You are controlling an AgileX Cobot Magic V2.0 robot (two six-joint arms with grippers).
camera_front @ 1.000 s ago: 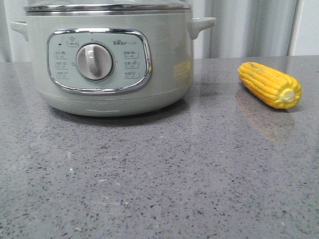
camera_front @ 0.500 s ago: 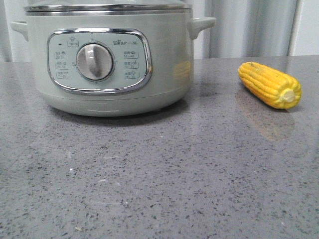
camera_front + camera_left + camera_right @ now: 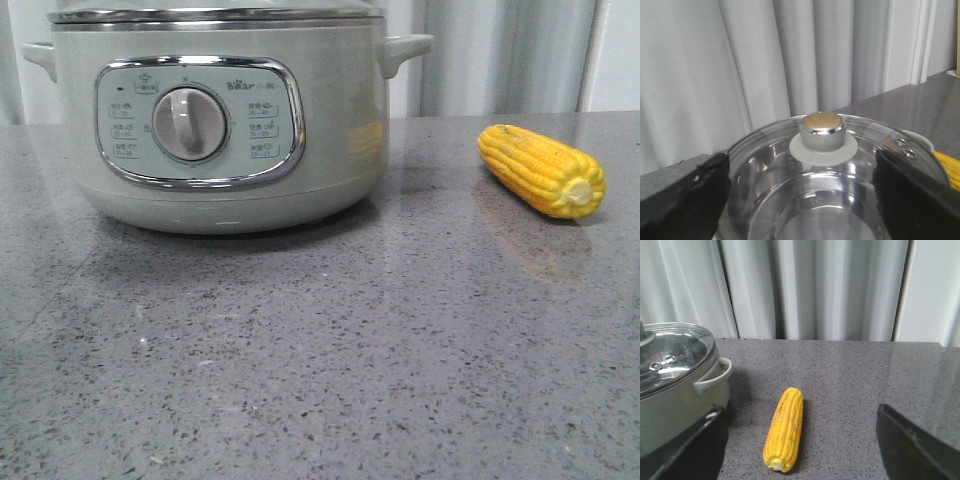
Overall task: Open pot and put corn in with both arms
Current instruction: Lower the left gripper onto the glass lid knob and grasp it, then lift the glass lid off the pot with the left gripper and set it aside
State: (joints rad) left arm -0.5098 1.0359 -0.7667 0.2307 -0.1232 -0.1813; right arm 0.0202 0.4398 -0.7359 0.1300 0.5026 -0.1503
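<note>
The pale grey-green pot (image 3: 220, 120) stands at the left of the grey table, its white dial facing me, a glass lid closed on it. In the left wrist view the lid (image 3: 790, 165) and its gold-topped knob (image 3: 823, 131) lie ahead of my left gripper (image 3: 802, 200), which is open above the pot with one finger at each side. The yellow corn (image 3: 542, 170) lies on the table right of the pot, stub end toward me. In the right wrist view the corn (image 3: 785, 427) lies between the spread fingers of my open right gripper (image 3: 800, 450), which hovers above it.
The speckled grey table (image 3: 320, 360) stretches in front of the pot and corn. Pale curtains (image 3: 815, 290) hang behind the table. The pot's right side handle (image 3: 715, 377) is close to the corn.
</note>
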